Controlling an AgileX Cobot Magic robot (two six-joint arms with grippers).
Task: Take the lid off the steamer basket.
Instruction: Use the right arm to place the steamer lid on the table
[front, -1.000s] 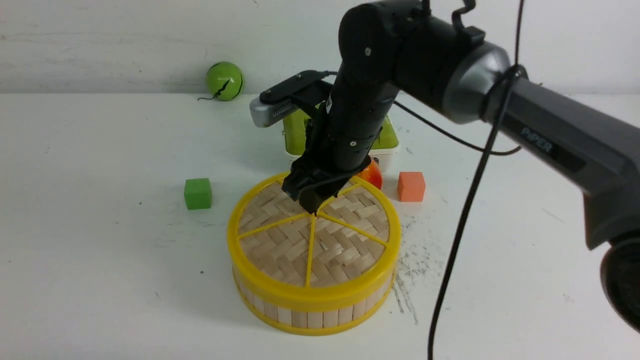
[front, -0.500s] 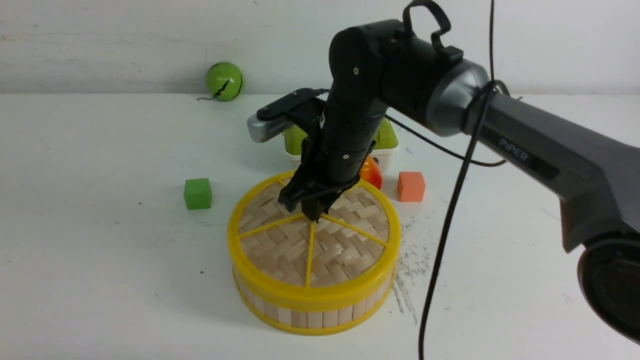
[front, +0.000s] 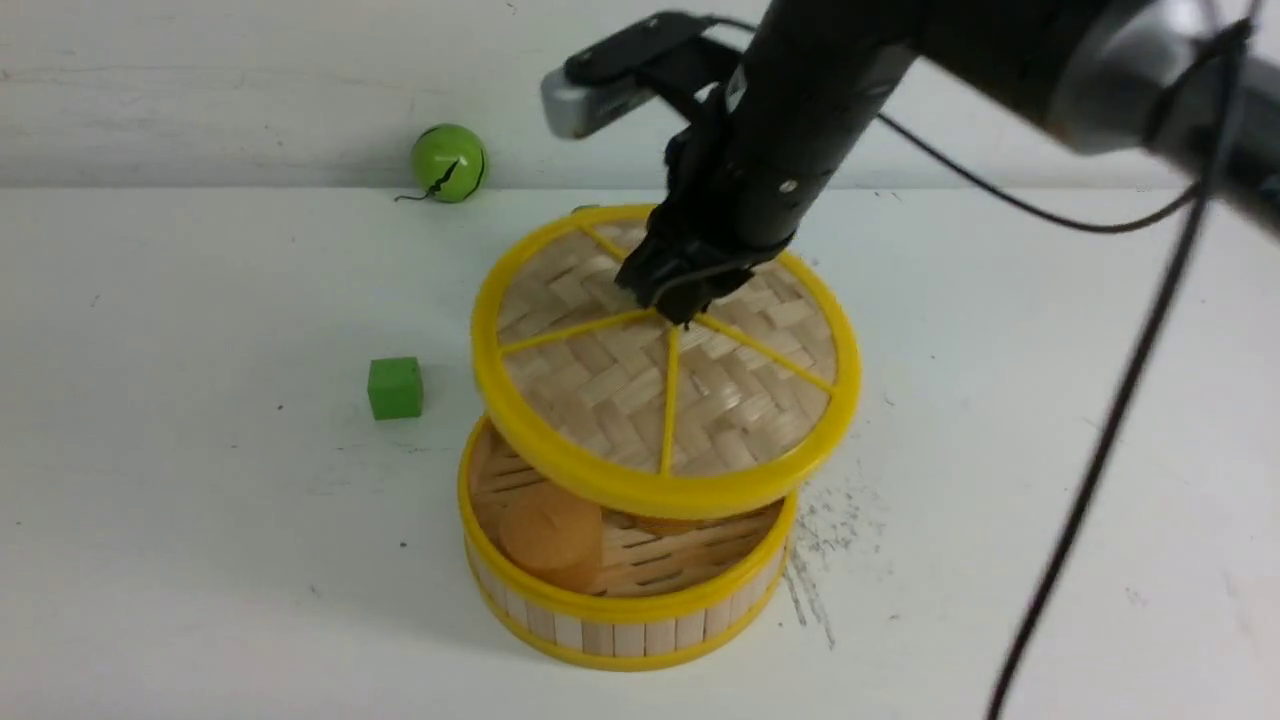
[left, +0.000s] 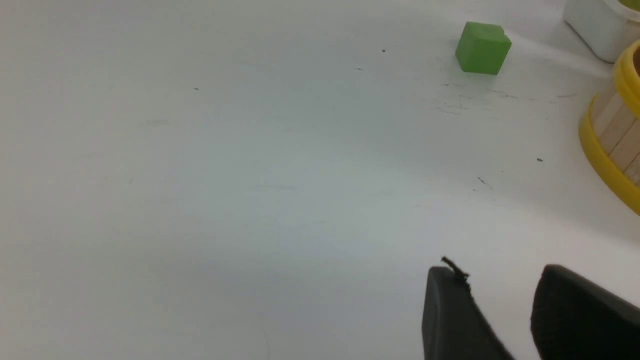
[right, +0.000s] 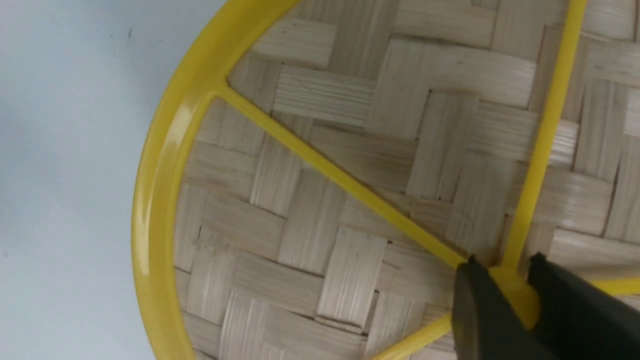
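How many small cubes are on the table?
1. The green cube lies to the left of the basket. The lifted lid may hide others behind it.

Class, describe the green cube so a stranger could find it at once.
Start at the open steamer basket near the front of the white table. To its left, apart from it, sits the green cube. Unlike the green ball by the back wall, it is flat-sided and square-cornered.
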